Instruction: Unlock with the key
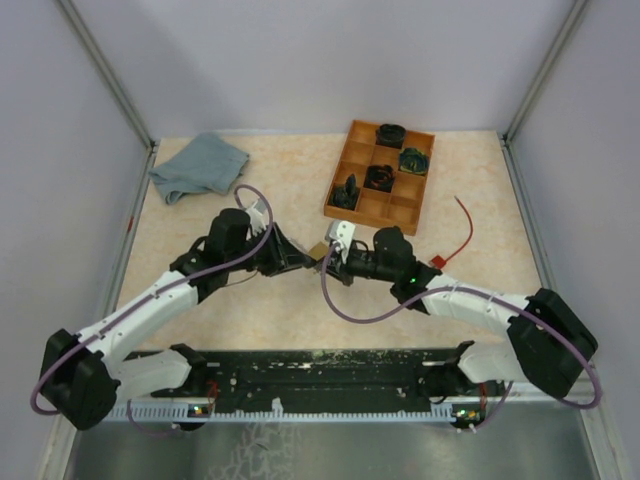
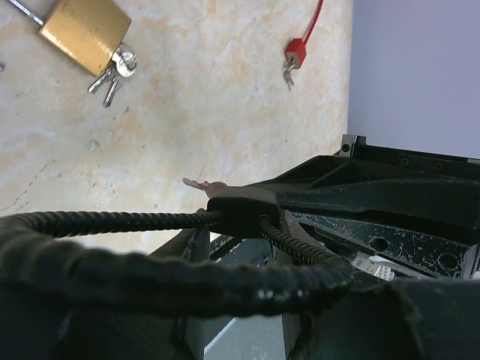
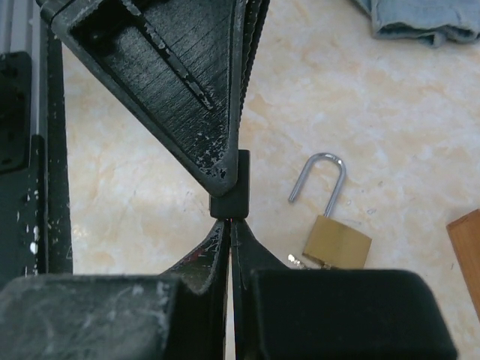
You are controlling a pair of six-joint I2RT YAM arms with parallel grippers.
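Brass padlock (image 3: 336, 241) on marbled tabletop (image 1: 280, 180), shackle open. Pinches black cable padlock in left gripper (image 1: 300, 261); presses fingers of right gripper (image 3: 230, 225) together, tips meeting that padlock's body.

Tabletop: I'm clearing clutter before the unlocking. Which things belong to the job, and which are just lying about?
Job: black cable padlock, its key.
Lying about: brass padlock, its ringed keys, blue cloth, wooden parts tray, red cable.
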